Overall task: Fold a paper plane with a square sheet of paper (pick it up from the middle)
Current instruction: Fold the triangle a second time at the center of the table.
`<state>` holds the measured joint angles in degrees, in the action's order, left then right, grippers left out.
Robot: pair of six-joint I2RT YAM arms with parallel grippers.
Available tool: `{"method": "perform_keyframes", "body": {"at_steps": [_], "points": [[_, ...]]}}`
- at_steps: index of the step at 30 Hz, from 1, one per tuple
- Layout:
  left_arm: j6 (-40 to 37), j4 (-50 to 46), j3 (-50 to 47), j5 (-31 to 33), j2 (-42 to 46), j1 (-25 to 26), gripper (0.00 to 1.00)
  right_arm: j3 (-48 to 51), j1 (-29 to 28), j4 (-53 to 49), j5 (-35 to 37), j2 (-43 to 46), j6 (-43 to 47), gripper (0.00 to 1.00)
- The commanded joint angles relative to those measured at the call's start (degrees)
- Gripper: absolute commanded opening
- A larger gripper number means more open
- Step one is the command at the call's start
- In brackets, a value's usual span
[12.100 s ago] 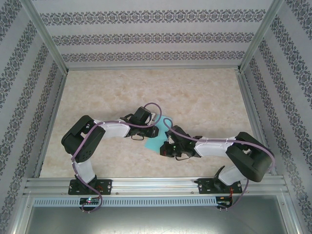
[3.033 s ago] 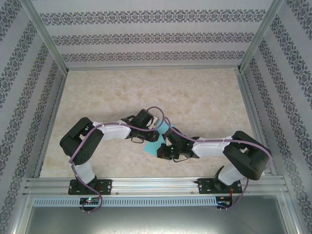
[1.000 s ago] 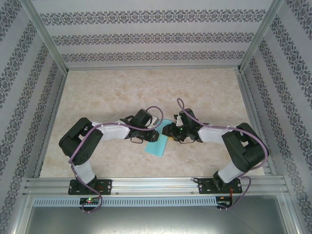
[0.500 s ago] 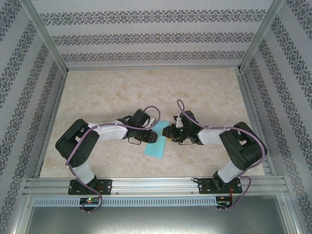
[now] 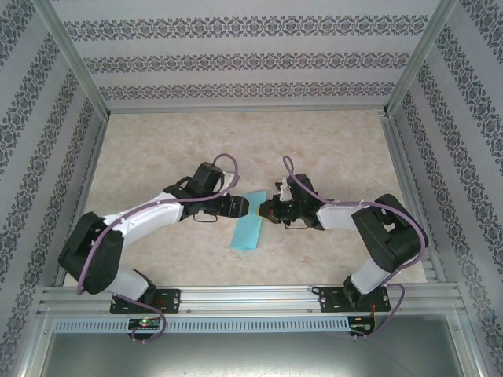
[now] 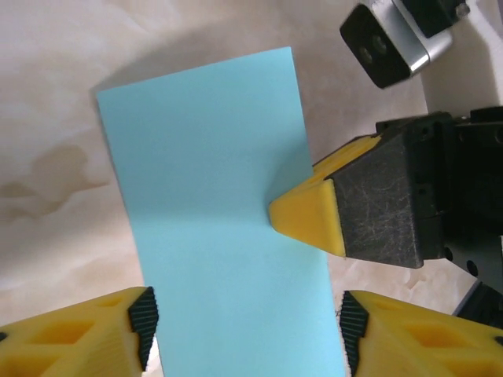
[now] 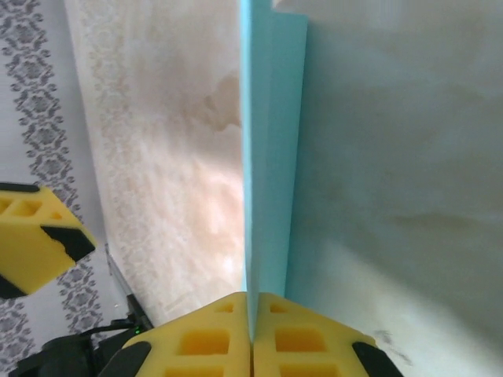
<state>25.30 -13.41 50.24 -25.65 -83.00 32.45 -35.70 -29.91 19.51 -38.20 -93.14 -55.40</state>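
Two robot arms meet at the middle of a pale, marbled desk (image 5: 236, 141), with a light-cyan sheet of paper (image 5: 248, 222) between them. From above, the sheet shows as a narrow oblong, longer than wide. It slants from the point where the arms meet toward the near edge of the desk.

The right end effector (image 7: 251, 334) is clamped tight on the paper. In its own wrist camera the two yellow fingers press together with the cyan edge pinched between them, and the sheet runs away from them almost edge-on. Seen from the left wrist, the pointed yellow tip of that same end effector bites the sheet's long side about halfway along.

The left end effector (image 6: 247, 322) stands open. Its yellow fingers, with their black ribbed pads (image 6: 144, 318), are spread wide, one at each long side of the paper. Whether the pads touch the sheet cannot be told, nor whether the sheet's far end rests on the desk.

The paper is plain and unmarked, its far corners square, and a soft shadow falls across its middle and onto the surface beside it. Grey-and-white patterned walls (image 5: 251, 59) enclose the desk on three sides, and a metal rail (image 5: 251, 297) at the near edge carries both arm bases.
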Motion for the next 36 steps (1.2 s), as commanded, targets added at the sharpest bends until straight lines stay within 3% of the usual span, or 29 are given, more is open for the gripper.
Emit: {"method": "perform_keyframes", "body": {"at_steps": [1, 12, 29, 33, 36], "points": [[-0.2, -7.1, -1.1, 3.3, 4.6, -2.2, 0.7, -4.2, -1.2, 0.7, -4.6, -0.2, -0.6, 0.04], [7.2, -7.5, -7.5, 2.5, 14.7, -4.5, 0.76, -13.3, -2.4, -0.5, -9.0, -6.2, -0.9, 0.02], [16.8, 8.6, -18.1, -1.8, 10.8, -4.2, 0.77, -13.2, 1.6, -2.5, -8.6, -14.9, 6.4, 0.03], [18.0, 10.1, -18.7, -1.5, 9.7, -3.4, 0.77, -11.6, 2.5, -1.7, -8.9, -14.8, 5.9, 0.03], [19.0, 11.9, -19.0, -1.3, 8.3, -2.5, 0.77, -9.6, 3.0, 4.5, -11.0, -15.0, 1.3, 0.03]]}}
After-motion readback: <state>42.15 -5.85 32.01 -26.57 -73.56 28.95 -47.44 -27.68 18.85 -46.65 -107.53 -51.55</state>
